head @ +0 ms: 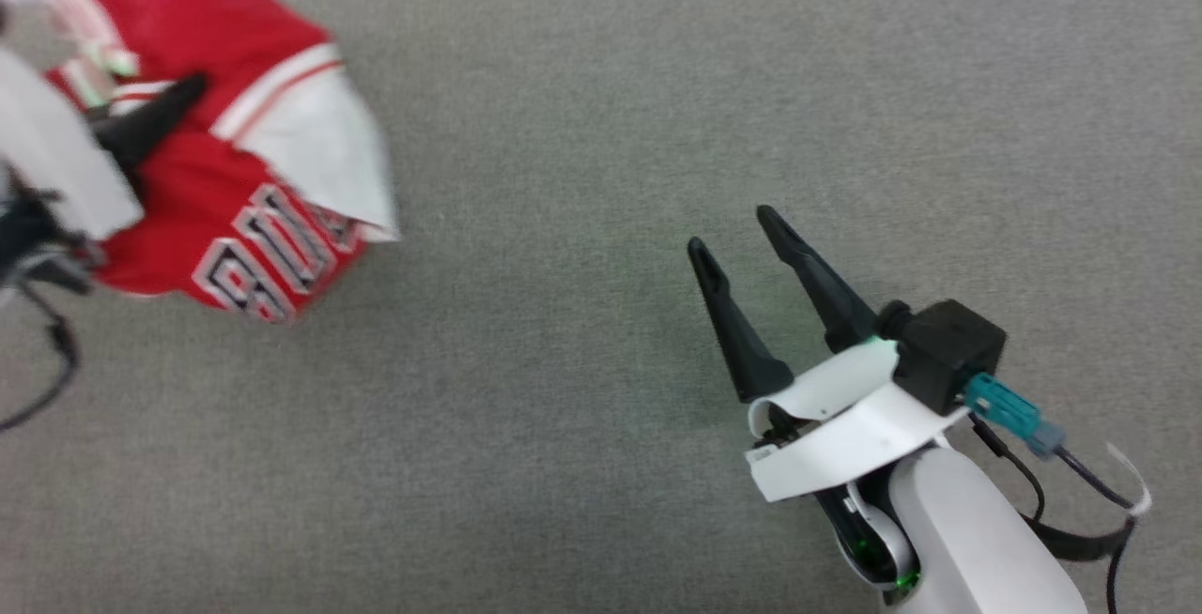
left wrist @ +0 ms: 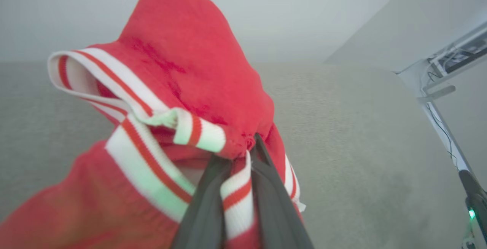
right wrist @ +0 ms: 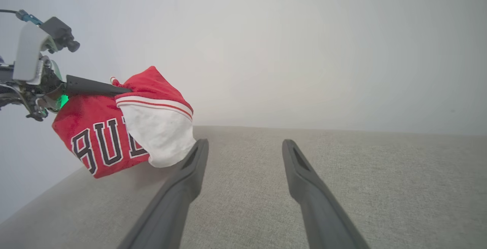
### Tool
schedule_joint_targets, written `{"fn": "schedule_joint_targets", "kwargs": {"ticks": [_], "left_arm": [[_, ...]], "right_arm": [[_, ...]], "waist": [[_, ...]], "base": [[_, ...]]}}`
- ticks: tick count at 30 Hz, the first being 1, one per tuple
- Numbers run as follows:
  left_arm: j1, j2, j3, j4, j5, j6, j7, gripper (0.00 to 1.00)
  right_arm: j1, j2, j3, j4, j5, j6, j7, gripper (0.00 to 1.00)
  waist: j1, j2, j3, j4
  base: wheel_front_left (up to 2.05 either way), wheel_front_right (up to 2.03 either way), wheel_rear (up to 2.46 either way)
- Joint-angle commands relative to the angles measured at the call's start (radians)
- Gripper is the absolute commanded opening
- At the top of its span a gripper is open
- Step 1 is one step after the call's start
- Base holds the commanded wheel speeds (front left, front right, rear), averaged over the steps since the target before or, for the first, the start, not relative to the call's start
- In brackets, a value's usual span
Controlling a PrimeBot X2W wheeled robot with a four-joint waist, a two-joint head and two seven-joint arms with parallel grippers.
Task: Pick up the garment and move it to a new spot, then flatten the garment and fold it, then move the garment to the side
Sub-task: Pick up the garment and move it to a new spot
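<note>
Nearest over the grey fabric surface [head: 582,464], the right gripper [head: 729,227] hovers with its fingers spread and nothing between them. Bare fabric separates it from the garment [head: 202,210] at the surface's far left. The garment is a bunched red shirt with one white sleeve drooping. The left wrist view shows the left gripper [left wrist: 243,152] pinching the striped collar. The right wrist view shows black "BUL" lettering. I cannot tell whether the hem touches the surface.
</note>
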Motion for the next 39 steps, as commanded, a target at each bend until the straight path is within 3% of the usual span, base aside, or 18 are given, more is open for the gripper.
{"fn": "schedule_joint_targets", "kwargs": {"ticks": [1,10,16,21,28,39], "left_arm": [[-0.005,-0.014,-0.011,-0.026,-0.004,-0.003,-0.001,0.0],[-0.051,-0.152,-0.108,-0.159,-0.006,-0.002,0.059,0.0],[-0.104,-0.275,-0.157,-0.131,0.024,0.005,0.051,0.0],[-0.128,-0.339,-0.18,-0.046,0.065,0.01,0.007,0.0],[-0.108,-0.327,-0.226,0.125,0.097,-0.003,-0.013,0.0],[-0.102,-0.188,-0.483,0.177,0.199,0.001,0.034,0.0]], "right_arm": [[0.018,0.0,-0.011,-0.009,0.008,0.0,-0.005,1.0],[0.088,0.0,-0.082,-0.096,0.054,0.0,-0.005,1.0],[0.124,0.001,-0.138,-0.147,0.086,0.0,-0.004,1.0],[0.139,0.001,-0.151,-0.181,0.112,0.0,-0.004,1.0],[0.157,0.002,-0.134,-0.215,0.158,0.0,-0.003,1.0],[0.167,0.002,-0.124,-0.246,0.179,0.0,-0.003,1.0]], "waist": [[0.0,0.0,-0.018,-0.016],[0.0,0.0,-0.026,-0.111],[0.0,0.0,-0.003,-0.197],[0.0,0.0,0.033,-0.272],[0.0,0.0,0.073,-0.351],[0.0,0.0,0.113,-0.394]], "base": [[0.0,0.0,0.0],[0.0,0.0,0.0],[0.0,0.0,0.0],[0.0,0.0,0.0],[0.0,0.0,0.0],[0.0,0.0,0.0]]}}
